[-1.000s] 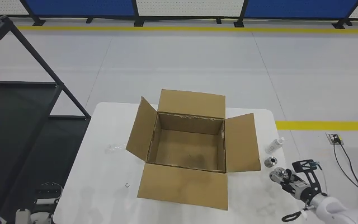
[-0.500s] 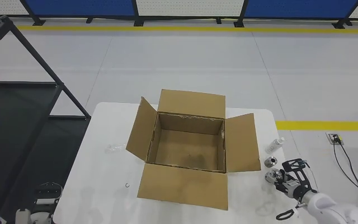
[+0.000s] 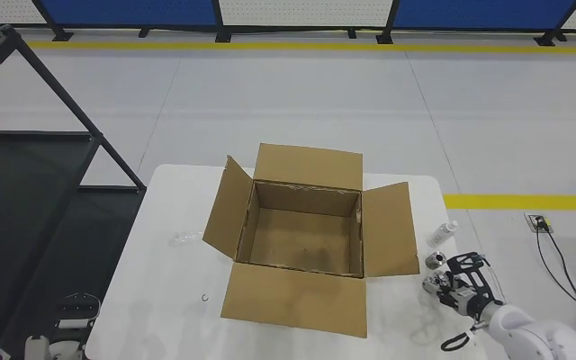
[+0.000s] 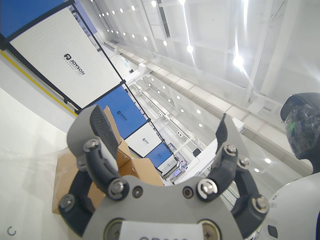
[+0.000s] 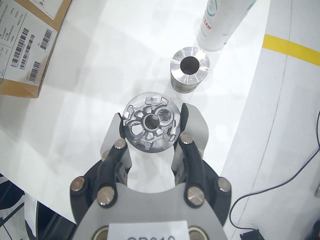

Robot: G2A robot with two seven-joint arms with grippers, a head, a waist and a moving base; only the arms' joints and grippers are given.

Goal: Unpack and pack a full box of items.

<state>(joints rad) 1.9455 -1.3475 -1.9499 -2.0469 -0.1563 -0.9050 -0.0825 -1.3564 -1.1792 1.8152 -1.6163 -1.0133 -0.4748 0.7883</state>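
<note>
An open cardboard box (image 3: 295,299) stands in the middle of the white table (image 3: 162,270), all flaps folded out and its inside bare. My right gripper (image 5: 152,123) is near the table's right edge, opening on either side of a round toothed metal part (image 5: 149,136), which also shows in the top view (image 3: 441,284). Just beyond it stands a hollow metal cylinder (image 5: 189,73), and past that a white bottle (image 5: 225,13). The box's right flap (image 5: 27,33) lies off to one side of the gripper. My left gripper (image 4: 162,128) is open and holds nothing; it points up at the ceiling, with the box (image 4: 140,168) behind it.
A scrap of clear plastic (image 3: 186,238) lies left of the box and a small ring (image 3: 206,299) sits near the front left. The cylinder (image 3: 435,261) and bottle (image 3: 442,233) crowd the right edge. A black rack (image 3: 54,180) stands left of the table.
My right gripper has moved left and a little farther onto the table with the metal part, ending close beside the cylinder. The box and other items stayed put.
</note>
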